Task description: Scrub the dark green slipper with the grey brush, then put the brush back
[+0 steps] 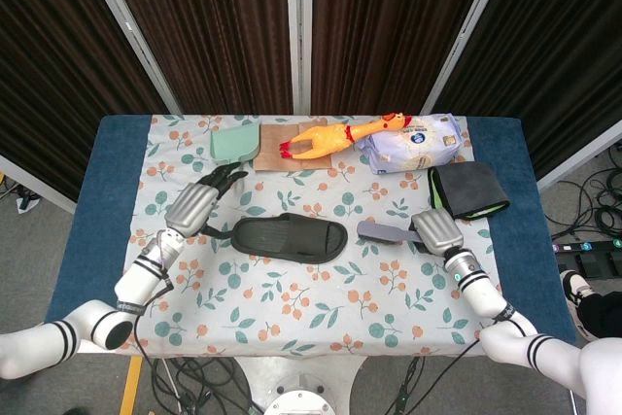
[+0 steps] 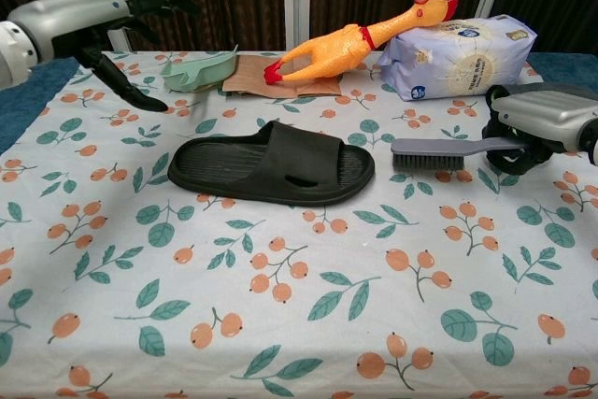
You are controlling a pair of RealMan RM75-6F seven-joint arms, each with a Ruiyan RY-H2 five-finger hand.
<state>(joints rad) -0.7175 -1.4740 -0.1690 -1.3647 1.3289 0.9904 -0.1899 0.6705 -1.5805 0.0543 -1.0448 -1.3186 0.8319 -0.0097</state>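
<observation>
The dark green slipper lies flat in the middle of the flowered cloth, sole down, with nothing touching it. The grey brush sits just right of the slipper, bristles down on the cloth. My right hand grips the brush handle at its right end, low over the table. Well left of the slipper and clear above the table, my left hand is raised with its fingers spread and nothing in it.
Along the back stand a mint dustpan, a brown sheet, a rubber chicken and a pack of wipes. A dark cloth with a green edge lies behind my right hand.
</observation>
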